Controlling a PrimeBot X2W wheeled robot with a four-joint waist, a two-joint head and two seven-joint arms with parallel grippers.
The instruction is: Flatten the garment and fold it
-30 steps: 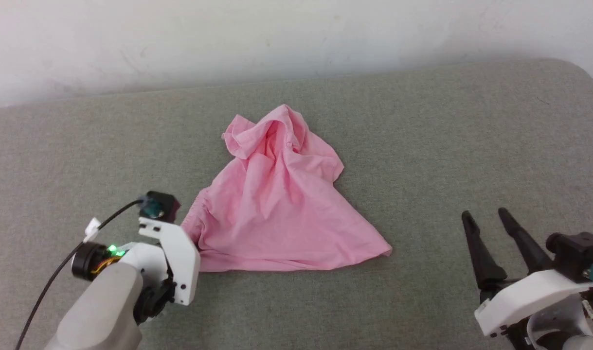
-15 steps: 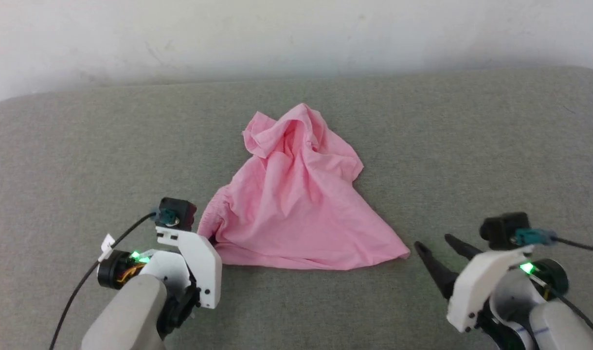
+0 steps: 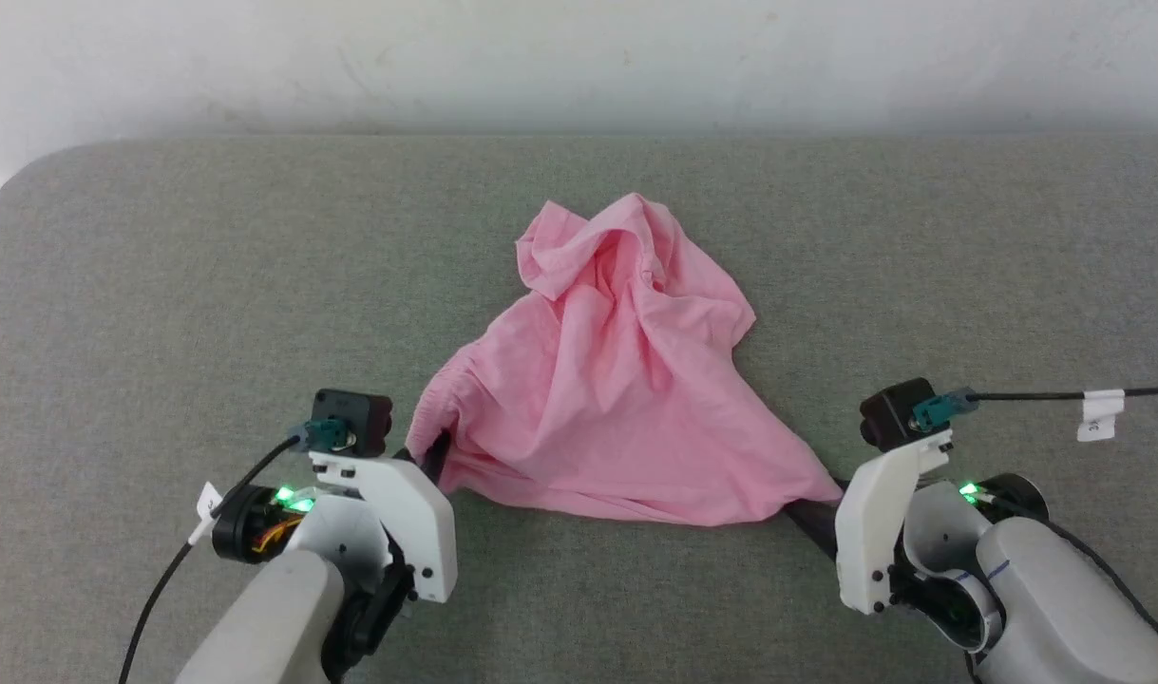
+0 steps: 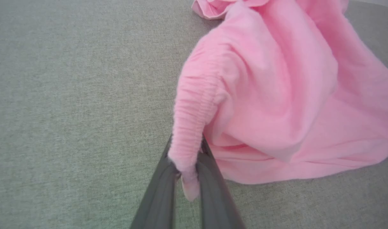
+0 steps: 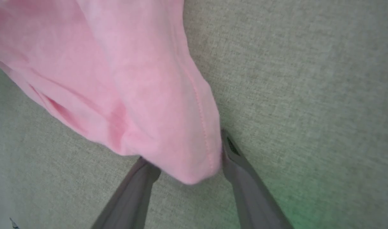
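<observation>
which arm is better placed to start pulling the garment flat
Left. The left gripper is shut on the garment at its gathered edge; the right gripper straddles the other corner, open.

Grey fabric surface [image 3: 161, 285], white wall [image 3: 579, 57]

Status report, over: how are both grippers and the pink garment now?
Left gripper shut on garment waistband. Right gripper open around its hem corner. Crumpled on grey cushion. Nothing blocking.

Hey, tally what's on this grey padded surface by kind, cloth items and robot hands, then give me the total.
Cloth items: 1, the pink garment
Robot hands: 2, the left hand and the right hand
Total: 3
</observation>
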